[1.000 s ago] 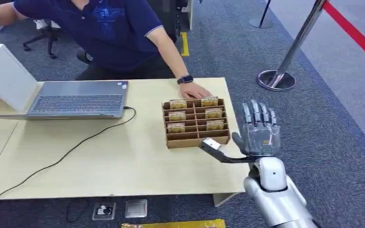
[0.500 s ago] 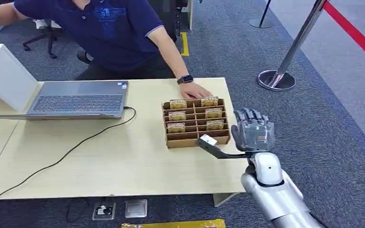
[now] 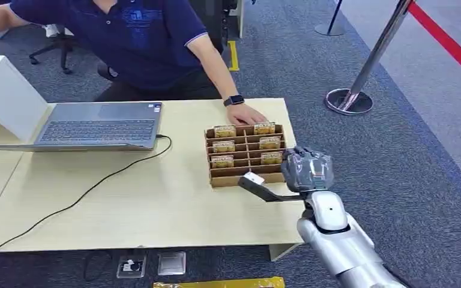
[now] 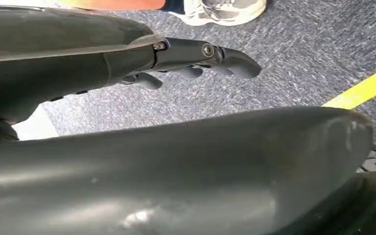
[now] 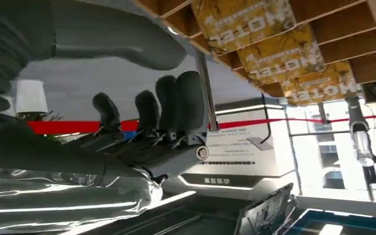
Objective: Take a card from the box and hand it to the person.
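Cardboard is what the box (image 3: 247,154) is made of, a slotted tray on the pale table (image 3: 126,204), and every card visible sits in it, so the task looks barely begun: nothing has been lifted and nothing handed over.

Going left to right in the head view: one white block (image 3: 5,93) at the table's far left edge, one open laptop (image 3: 93,125) with one black cable (image 3: 90,189) trailing from it, then the box. Six cards (image 3: 223,146) stand in its slots, three down the left column and three down the right, with the nearest row of slots bare. The person (image 3: 138,42) sits behind the table with one hand (image 3: 247,114) resting flat just beyond the box's far edge, a watch on that wrist.

Beside the box's right front corner is the right hand (image 3: 303,171), holding nothing; its thumb juts toward the box front and, in the right wrist view, its fingers (image 5: 176,105) lie side by side, loosely bent, with the cards close beyond them. The left hand (image 4: 196,58) hangs over carpet, fingers slack and apart, also holding nothing.

Left to do, as a judgement: reach in, pinch one card, lift it out and pass it to the person. Two stanchions (image 3: 360,72) stand on the carpet at right.
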Robot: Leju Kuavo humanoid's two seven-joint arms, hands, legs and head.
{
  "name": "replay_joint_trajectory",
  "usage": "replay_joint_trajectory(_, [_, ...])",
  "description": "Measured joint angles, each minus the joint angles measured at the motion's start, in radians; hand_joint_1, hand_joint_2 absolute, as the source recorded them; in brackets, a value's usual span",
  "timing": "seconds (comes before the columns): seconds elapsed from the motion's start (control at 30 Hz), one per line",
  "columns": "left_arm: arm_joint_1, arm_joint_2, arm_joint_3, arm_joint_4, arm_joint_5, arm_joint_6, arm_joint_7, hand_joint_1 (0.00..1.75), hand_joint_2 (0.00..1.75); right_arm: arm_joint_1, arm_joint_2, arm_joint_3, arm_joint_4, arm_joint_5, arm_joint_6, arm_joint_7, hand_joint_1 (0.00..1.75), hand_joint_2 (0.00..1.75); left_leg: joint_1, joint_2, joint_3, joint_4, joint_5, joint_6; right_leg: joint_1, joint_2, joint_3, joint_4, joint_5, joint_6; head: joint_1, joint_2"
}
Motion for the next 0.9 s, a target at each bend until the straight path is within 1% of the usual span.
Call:
replay_joint_trajectory(0.03, [0.0, 0.0, 0.0, 0.0, 0.0, 0.0, 0.0, 0.0, 0.0, -0.005, 0.002, 0.002, 0.008, -0.001, 0.003, 0.0, 0.79, 1.75, 0.0, 0.0, 0.0, 0.0, 0.0, 0.0, 0.0, 0.0, 0.0, 0.0, 0.0, 0.0, 0.0, 0.0])
replay_joint_trajectory(0.2, [0.0, 0.0, 0.0, 0.0, 0.0, 0.0, 0.002, 0.0, 0.0, -0.041, 0.013, 0.016, 0.051, -0.001, 0.02, 0.0, 0.77, 1.75, 0.0, 0.0, 0.0, 0.0, 0.0, 0.0, 0.0, 0.0, 0.0, 0.0, 0.0, 0.0, 0.001, 0.0])
replay_joint_trajectory(0.23, [0.0, 0.0, 0.0, 0.0, 0.0, 0.0, 0.002, 0.0, 0.0, -0.049, 0.015, 0.019, 0.06, -0.001, 0.025, 0.002, 0.72, 1.75, 0.0, 0.0, 0.0, 0.0, 0.0, 0.0, 0.0, 0.0, 0.0, 0.0, 0.0, 0.0, 0.0, 0.0])
replay_joint_trajectory(0.4, [0.0, 0.0, 0.001, 0.0, 0.0, -0.001, 0.005, 0.0, 0.0, -0.08, 0.025, 0.029, 0.096, 0.002, 0.037, 0.004, 0.75, 1.75, 0.0, 0.0, 0.0, 0.0, 0.0, 0.0, 0.0, 0.0, 0.0, 0.0, 0.0, 0.0, 0.001, 0.0])
replay_joint_trajectory(0.67, [0.002, -0.002, 0.002, 0.005, 0.001, 0.003, 0.01, 0.0, 0.0, -0.109, 0.029, 0.039, 0.142, 0.005, 0.027, 0.023, 0.82, 1.75, 0.0, 0.0, 0.0, 0.0, 0.0, 0.0, 0.0, 0.0, 0.0, 0.0, 0.0, 0.0, 0.0, 0.0])
replay_joint_trajectory(0.8, [0.001, -0.004, 0.001, 0.005, -0.001, 0.003, 0.013, 0.0, 0.0, -0.108, 0.029, 0.042, 0.149, 0.005, 0.027, 0.028, 0.8, 1.75, 0.0, 0.0, 0.0, 0.0, 0.0, 0.0, 0.0, 0.0, 0.0, 0.0, 0.0, 0.0, 0.0, 0.0])
replay_joint_trajectory(0.83, [0.001, -0.004, 0.001, 0.005, -0.002, 0.003, 0.014, 0.0, 0.0, -0.108, 0.029, 0.042, 0.151, 0.006, 0.028, 0.029, 0.84, 1.75, 0.0, 0.0, 0.0, 0.0, 0.0, 0.0, 0.0, 0.0, 0.0, 0.0, 0.0, 0.0, 0.0, 0.0])
replay_joint_trajectory(0.9, [0.001, -0.004, 0.001, 0.005, -0.003, 0.003, 0.014, 0.0, 0.0, -0.109, 0.029, 0.042, 0.154, 0.01, 0.03, 0.032, 0.8, 1.75, 0.0, 0.0, 0.0, 0.0, 0.0, 0.0, 0.0, 0.0, 0.0, 0.0, 0.0, 0.0, 0.0, 0.0])
